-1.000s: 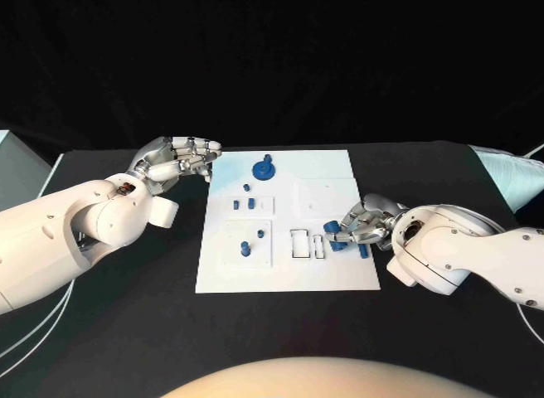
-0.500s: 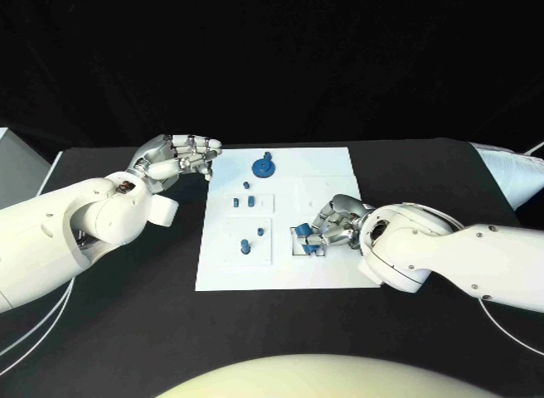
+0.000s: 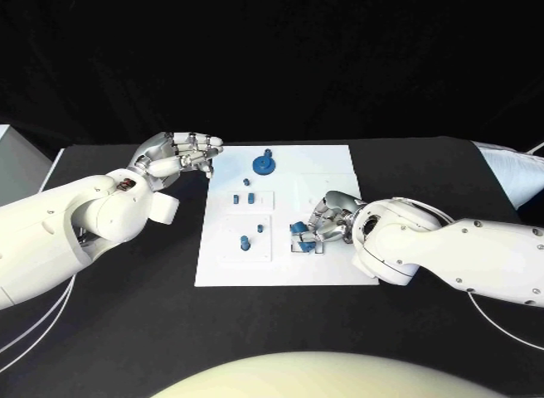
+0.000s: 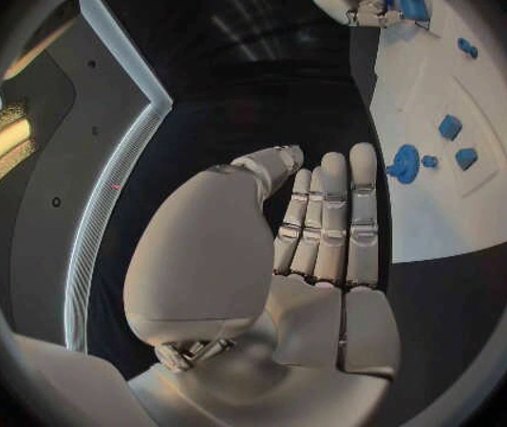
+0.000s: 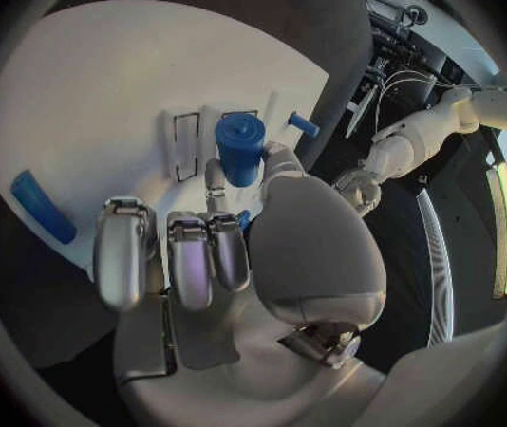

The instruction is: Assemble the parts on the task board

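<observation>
Right robot hand [image 3: 323, 222] sits low over the middle of the white task board [image 3: 326, 170], its fingers curled around a blue cylindrical part [image 5: 239, 147]. From the right wrist view that cylinder is held on its side against the fingertips, right beside 2 thin rectangular outlines on the board; whether it is touching the board surface I cannot tell. A small blue peg [image 5: 304, 123] lies just beyond the cylinder, and a long blue bar [image 5: 43, 207] lies flat on the board off to the side of the hand, well apart from the cylinder.

Left robot hand [image 3: 177, 155] hovers above the black bench [image 3: 128, 315] at the board's far-left corner, holding nothing. In the left wrist view its fingers [image 4: 330, 213] are straight and pressed side by side with the thumb alongside, palm flat.

On the board, a blue round disc part [image 3: 264, 165] with a knob lies near the far edge, with a small blue piece just beside it. Two small blue pieces [image 3: 242, 198] sit in a raised square panel in the middle-left of the board, and a taller blue part [image 3: 245, 244] with a smaller one stands in the panel nearer the robot.
</observation>
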`<action>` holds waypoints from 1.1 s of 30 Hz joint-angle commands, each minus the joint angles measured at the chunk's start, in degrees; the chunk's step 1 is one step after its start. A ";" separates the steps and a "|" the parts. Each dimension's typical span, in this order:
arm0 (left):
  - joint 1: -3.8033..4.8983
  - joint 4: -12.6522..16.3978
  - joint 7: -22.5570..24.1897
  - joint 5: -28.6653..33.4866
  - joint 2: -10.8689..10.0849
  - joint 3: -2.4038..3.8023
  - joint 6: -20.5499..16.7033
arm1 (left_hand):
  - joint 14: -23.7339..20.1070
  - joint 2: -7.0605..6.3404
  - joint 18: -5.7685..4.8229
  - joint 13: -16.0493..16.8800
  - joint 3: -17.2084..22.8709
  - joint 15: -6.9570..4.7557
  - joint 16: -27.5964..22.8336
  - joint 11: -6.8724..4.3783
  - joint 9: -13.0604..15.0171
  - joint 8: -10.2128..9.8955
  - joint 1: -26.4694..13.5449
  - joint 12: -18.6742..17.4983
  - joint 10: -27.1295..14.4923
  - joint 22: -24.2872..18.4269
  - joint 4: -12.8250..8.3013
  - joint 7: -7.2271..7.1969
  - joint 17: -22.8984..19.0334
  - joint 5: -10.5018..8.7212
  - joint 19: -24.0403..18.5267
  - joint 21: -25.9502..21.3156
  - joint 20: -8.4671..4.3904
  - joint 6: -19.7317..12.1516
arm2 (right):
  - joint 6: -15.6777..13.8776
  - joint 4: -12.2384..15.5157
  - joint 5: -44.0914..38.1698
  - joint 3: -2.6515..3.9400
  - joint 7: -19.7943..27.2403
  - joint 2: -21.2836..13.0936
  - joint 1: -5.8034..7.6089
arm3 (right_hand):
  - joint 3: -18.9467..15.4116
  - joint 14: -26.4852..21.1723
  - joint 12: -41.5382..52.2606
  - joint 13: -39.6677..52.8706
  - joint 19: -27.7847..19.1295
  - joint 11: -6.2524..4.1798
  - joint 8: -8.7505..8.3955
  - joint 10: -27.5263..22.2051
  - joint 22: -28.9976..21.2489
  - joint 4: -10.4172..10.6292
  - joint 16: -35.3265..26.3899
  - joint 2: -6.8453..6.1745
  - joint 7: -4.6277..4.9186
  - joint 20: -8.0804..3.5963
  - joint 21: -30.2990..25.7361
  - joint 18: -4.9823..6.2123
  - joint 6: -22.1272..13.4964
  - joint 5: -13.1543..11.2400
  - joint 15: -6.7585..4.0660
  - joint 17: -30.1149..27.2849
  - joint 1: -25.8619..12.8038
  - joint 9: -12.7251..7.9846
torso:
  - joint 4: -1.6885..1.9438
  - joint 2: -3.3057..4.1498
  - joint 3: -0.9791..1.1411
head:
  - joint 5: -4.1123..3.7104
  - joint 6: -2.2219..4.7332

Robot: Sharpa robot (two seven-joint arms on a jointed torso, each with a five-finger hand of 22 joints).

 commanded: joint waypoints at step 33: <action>-0.05 0.32 0.15 -0.03 -0.49 0.04 0.82 | 0.39 0.14 0.40 -0.07 0.18 -0.08 0.12 -0.02 -0.07 -0.07 0.02 0.24 0.37 -0.07 0.26 0.05 -0.07 0.23 0.37 0.22 -0.11 -0.30 | 1.72 0.81 -5.51 -0.37 0.35 -0.42 -0.85 | -3.95 5.97 -0.48 12.68 2.71 -0.32 1.74 3.96 6.75 0.37 0.37 -2.18 -0.40 -0.15 0.00 -0.85 0.16 -22.70 -0.28 15.07 -18.20 1.32 | -0.05 0.01 0.05 | 0.20 0.18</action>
